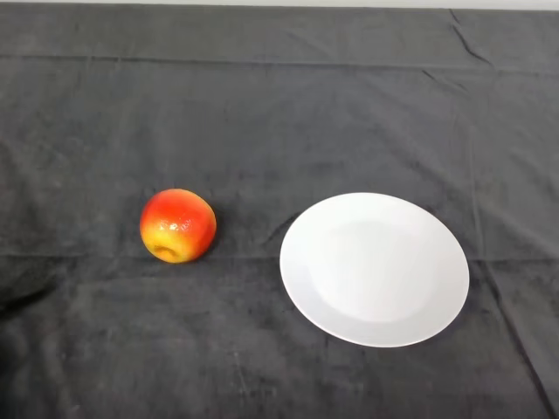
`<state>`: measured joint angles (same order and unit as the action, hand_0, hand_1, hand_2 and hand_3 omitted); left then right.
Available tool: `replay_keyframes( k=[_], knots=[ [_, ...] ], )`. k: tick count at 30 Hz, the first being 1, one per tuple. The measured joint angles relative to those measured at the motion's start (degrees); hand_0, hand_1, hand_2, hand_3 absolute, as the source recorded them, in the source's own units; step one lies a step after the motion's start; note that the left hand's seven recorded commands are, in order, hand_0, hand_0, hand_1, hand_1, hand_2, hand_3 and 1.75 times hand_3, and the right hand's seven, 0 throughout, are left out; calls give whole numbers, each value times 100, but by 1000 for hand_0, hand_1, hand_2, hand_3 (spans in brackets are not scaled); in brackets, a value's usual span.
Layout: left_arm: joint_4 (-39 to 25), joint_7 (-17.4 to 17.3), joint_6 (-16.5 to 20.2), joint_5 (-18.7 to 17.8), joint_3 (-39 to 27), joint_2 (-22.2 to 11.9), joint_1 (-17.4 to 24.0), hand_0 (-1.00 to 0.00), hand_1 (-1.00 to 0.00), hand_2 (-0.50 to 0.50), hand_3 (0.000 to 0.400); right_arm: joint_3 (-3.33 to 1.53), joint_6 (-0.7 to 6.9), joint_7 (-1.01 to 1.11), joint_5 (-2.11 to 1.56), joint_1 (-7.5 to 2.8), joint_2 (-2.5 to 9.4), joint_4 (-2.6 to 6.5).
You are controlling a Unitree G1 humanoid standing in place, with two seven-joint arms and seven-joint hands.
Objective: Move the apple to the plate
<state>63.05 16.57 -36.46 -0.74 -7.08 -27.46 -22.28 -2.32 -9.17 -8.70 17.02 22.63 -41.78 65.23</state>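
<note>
A red and yellow apple (177, 225) rests on the dark cloth, left of centre. To its right lies a white round plate (374, 269) with nothing on it, a short gap apart from the apple.
The dark cloth (279, 105) covers the whole table, with creases along the far side and near the right edge.
</note>
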Motion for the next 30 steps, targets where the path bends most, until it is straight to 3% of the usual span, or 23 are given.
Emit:
replay_keyframes(
  k=[11,30],
  knots=[
    [-16,-237,-272,119,280,498,-175,0,0,0,0,3,0,0,-1,0,-2,-5],
    [-16,-663,-583,249,832,956,-374,0,0,0,0,10,0,2,-7,3,-6,-11]
  ],
)
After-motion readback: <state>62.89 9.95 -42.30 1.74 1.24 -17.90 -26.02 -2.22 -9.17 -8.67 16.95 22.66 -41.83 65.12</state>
